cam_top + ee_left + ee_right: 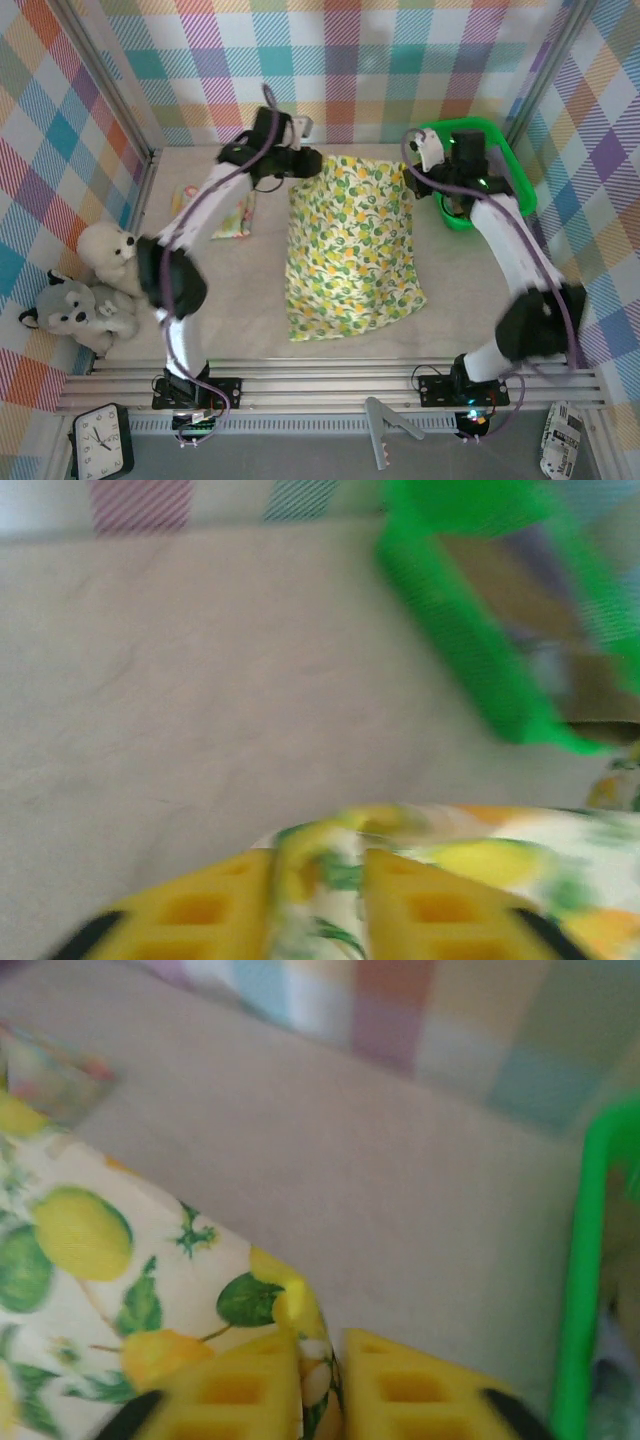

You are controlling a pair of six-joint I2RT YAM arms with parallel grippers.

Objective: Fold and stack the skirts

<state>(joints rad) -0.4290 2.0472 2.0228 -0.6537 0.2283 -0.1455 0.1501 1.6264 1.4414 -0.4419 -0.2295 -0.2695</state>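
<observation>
Folding now: yellow-green floral skirt (pixel 350 245) is hanging spread out over mid surface (pixel 450 270), no fold in it yet.
Looking done: pale floral skirt (pixel 238 215) is sitting bundled at left, seemingly folded.
Tools: left tool (pixel 318 900) and right tool (pixel 320 1390) are each pinching a far corner of it.

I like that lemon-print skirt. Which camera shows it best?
The top external view: the whole yellow-green floral skirt hangs spread out there. The wrist views give blurred corners of it, pinched in the left gripper and the right gripper.

No legible text or brand, clock face (pixel 102 440) numerals too small, white label (pixel 562 432) print unreadable
</observation>
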